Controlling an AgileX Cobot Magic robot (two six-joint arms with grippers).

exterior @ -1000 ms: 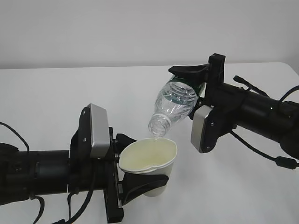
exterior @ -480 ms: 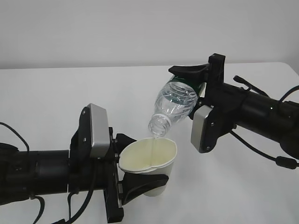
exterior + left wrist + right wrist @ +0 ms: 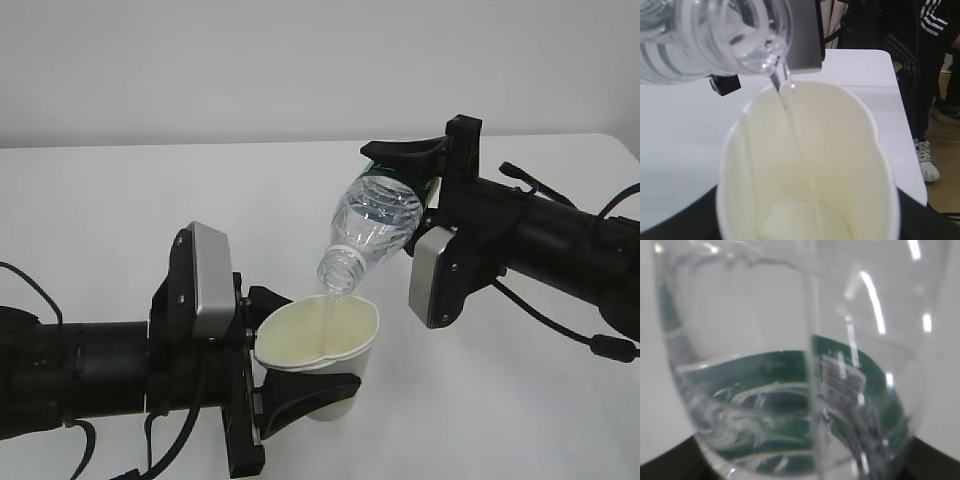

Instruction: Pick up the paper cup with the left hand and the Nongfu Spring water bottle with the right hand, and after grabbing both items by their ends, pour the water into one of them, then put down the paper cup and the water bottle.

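While my right tool point(image 3: 425, 172) grips the Nongfu Spring water bottle point(image 3: 375, 220) at its base end and tips its neck down, a thin stream of water point(image 3: 790, 112) runs into the paper cup point(image 3: 322, 345), which my left tool point(image 3: 300, 375) clamps around the lower body, squeezing its rim out of round. Both sit above the desk point(image 3: 150, 200). To pour well, I judge I should keep the bottle mouth just over the cup's centre, hold the tilt steady, and keep the cup level so nothing spills.
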